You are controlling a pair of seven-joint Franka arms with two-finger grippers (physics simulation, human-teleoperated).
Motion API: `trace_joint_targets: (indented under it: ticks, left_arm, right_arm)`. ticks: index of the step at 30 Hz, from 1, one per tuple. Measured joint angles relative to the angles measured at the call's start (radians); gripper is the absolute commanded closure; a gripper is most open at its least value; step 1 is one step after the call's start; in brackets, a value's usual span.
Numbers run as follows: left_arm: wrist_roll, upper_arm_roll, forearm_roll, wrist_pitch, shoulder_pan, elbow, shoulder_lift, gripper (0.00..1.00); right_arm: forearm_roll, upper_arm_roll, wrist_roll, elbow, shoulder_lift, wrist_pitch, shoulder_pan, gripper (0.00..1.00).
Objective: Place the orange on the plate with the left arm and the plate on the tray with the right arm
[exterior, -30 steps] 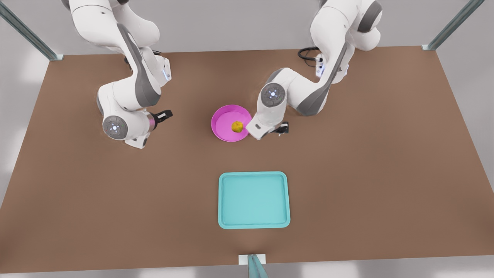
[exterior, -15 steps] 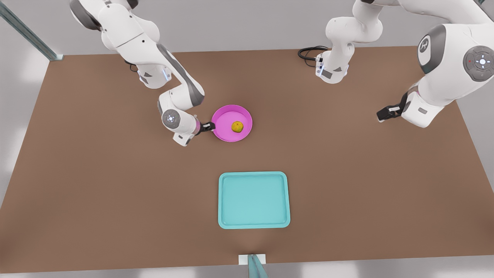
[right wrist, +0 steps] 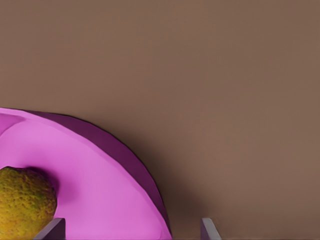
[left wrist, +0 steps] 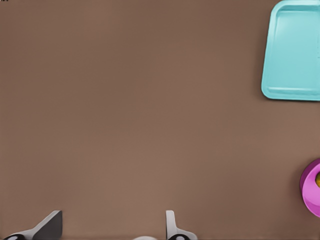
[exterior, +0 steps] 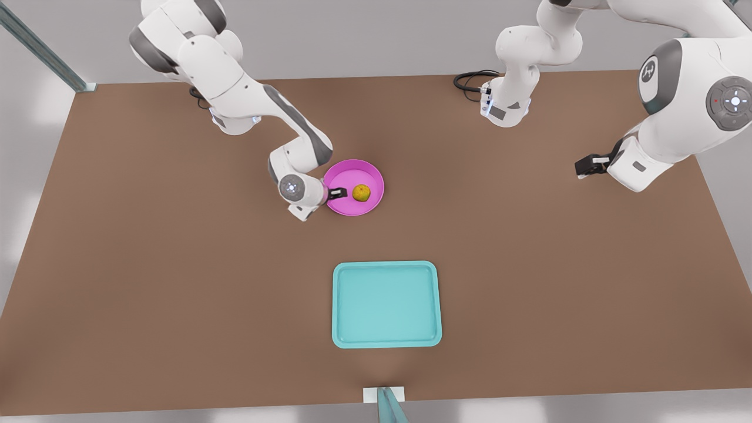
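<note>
Change since half a second ago: the right hand has advanced from just outside the plate's edge to its rim; the left hand has barely shifted.

Item 1, the plate: pink shallow dish on the desk, well short of the tray. Judged stiff and light, with a smooth rim that may slip. Best hold: the raised rim on the front view's left, one finger inside, one outside. The right wrist view shows the fingers spread, straddling the rim; nothing pinched yet.

Item 2, the orange: lying inside the plate, toward the front view's right of centre, just beyond the right hand. Loose, round, likely to roll if the plate tilts; carry level and slowly.

Item 3, the tray: teal, bare, nearer the camera than the plate. Low rim; the plate must be lifted over it.

Item 4, left hand: parked high at the front view's right, fingers spread over bare desk, waiting, well apart from everything.

Obstructions: none between plate and tray. A black cable lies coiled at the far base, out of the path.
</note>
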Motion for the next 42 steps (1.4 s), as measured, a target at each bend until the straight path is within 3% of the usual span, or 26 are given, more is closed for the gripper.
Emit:
trace_joint_targets:
  ticks: [6, 8, 9, 17, 30, 36, 42]
  left_arm:
    - [0.034, 0.001, -0.001, -0.001, 0.000, 0.000, 0.005, 0.00]
    - [0.043, 0.000, -0.001, -0.001, 0.000, 0.000, 0.006, 0.00]
    - [0.047, 0.000, -0.001, -0.001, 0.000, 0.000, 0.006, 0.00]
    - [0.072, 0.000, -0.002, -0.001, 0.000, 0.000, 0.006, 0.00]
    - [0.096, 0.000, -0.003, -0.005, -0.001, 0.000, 0.004, 0.00]
    - [0.103, 0.000, -0.003, -0.006, -0.001, 0.000, 0.005, 0.00]
    - [0.107, 0.003, -0.004, -0.007, 0.000, 0.000, 0.006, 0.00]
  right_arm:
    - [0.000, 0.000, 0.032, 0.001, 0.020, 0.005, 0.006, 0.00]
    - [0.002, 0.000, 0.036, 0.001, 0.032, 0.006, 0.005, 0.32]
    - [0.006, 0.000, 0.035, 0.002, 0.037, 0.006, 0.005, 0.40]
    - [0.009, 0.001, 0.042, 0.022, 0.055, 0.002, 0.004, 0.79]
    - [0.009, 0.005, 0.046, 0.070, -0.045, -0.045, -0.002, 0.79]
    - [0.026, 0.005, 0.051, 0.170, -0.113, -0.048, -0.026, 0.79]
    - [0.048, -0.036, 0.056, 0.347, 0.021, -0.016, -0.147, 0.79]
